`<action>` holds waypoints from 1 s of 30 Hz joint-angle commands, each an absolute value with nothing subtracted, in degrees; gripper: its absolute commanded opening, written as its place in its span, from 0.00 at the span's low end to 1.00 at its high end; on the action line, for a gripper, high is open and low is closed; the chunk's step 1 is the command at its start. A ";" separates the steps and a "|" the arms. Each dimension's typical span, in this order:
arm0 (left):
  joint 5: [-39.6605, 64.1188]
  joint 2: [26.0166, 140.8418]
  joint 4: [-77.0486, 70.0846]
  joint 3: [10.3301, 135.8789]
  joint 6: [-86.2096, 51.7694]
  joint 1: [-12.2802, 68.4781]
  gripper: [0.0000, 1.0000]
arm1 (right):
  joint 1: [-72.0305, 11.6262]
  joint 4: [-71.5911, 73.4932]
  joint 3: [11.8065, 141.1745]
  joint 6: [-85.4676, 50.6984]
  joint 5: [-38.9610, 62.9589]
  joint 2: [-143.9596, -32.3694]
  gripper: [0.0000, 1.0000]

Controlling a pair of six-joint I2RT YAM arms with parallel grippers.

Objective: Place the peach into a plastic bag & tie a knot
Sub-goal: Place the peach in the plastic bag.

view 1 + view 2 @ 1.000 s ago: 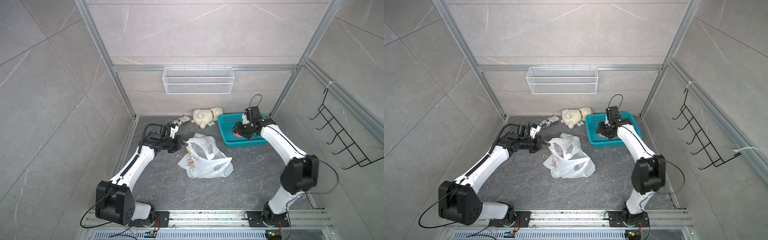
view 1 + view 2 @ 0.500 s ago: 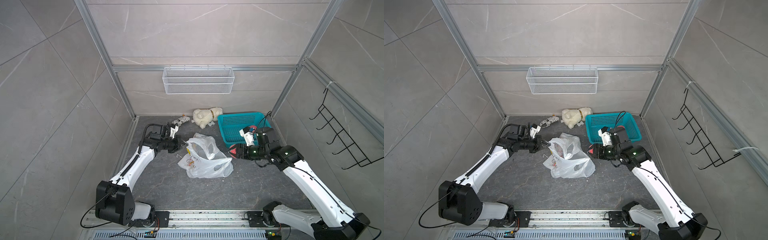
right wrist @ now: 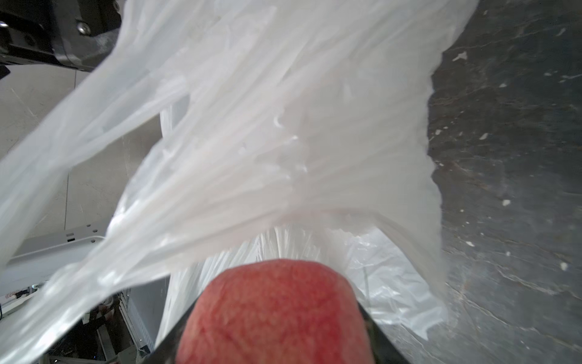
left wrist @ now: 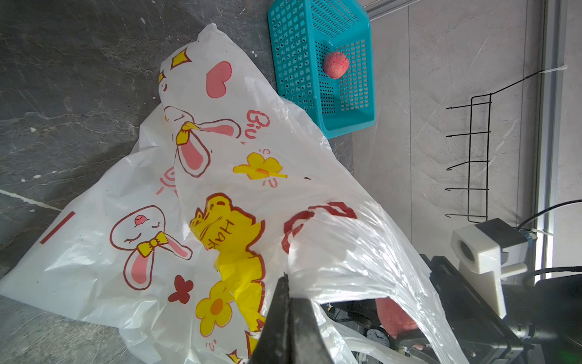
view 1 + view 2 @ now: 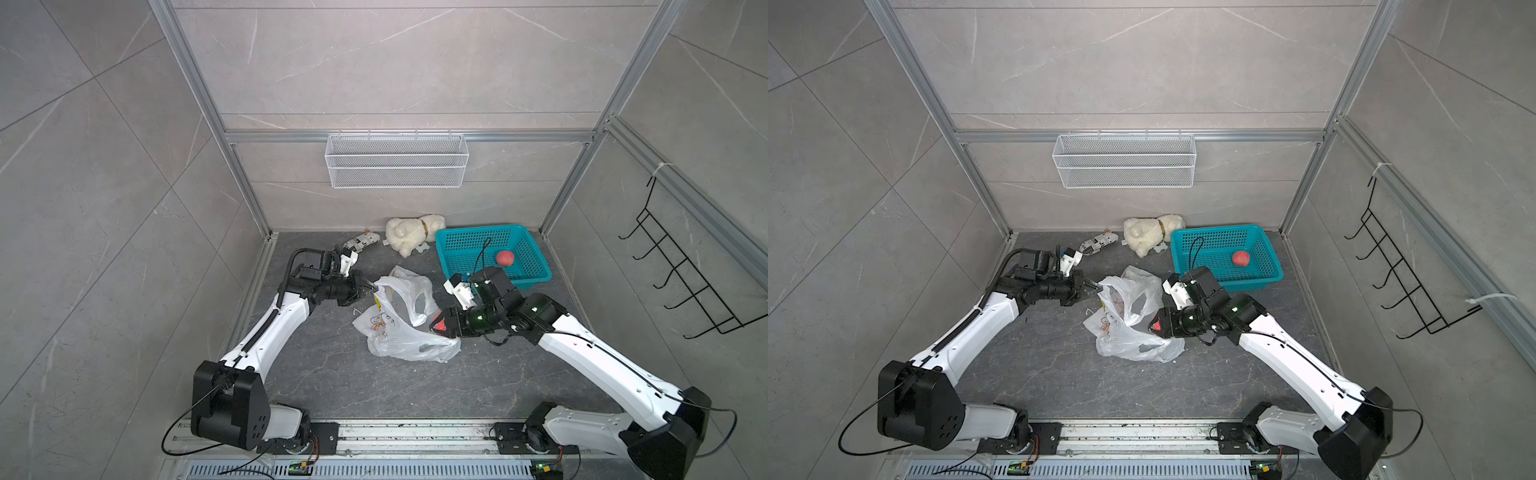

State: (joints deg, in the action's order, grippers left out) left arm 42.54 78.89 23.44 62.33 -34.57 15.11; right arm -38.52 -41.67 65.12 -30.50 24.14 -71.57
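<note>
The plastic bag (image 5: 409, 332) is slumped on the tabletop (image 5: 374, 386) between the arms, rim pinched by the tightly closed left gripper (image 5: 369, 288). The peach (image 3: 271, 312) is clamped in the right gripper (image 5: 439, 323) at its mouth. The film's probably flimsy and slippery, so best grabbed by the handles (image 5: 417, 279).

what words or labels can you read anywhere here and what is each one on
"Biu": red letters on the plastic bag.
"HAK": on the bag's yellow bubble, last letter unsure, the rest folded away.
Big red outlined letters on the bag: creased, unreadable.
Black-and-white packet: print too small to read.
</note>
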 commanded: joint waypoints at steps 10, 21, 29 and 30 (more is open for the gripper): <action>46.43 78.45 20.68 61.71 -36.22 14.91 0.00 | -41.75 -32.63 73.19 -40.52 12.61 -83.60 0.55; 46.28 77.83 20.55 61.62 -36.37 14.87 0.00 | -41.75 -32.45 78.40 -45.02 7.11 -88.73 0.76; 45.36 77.80 21.07 61.69 -36.23 14.78 0.00 | -41.67 -34.09 79.58 -43.56 5.45 -88.15 0.85; 45.08 77.77 21.09 61.70 -36.12 14.70 0.00 | -41.70 -34.19 79.52 -43.38 5.36 -87.92 0.85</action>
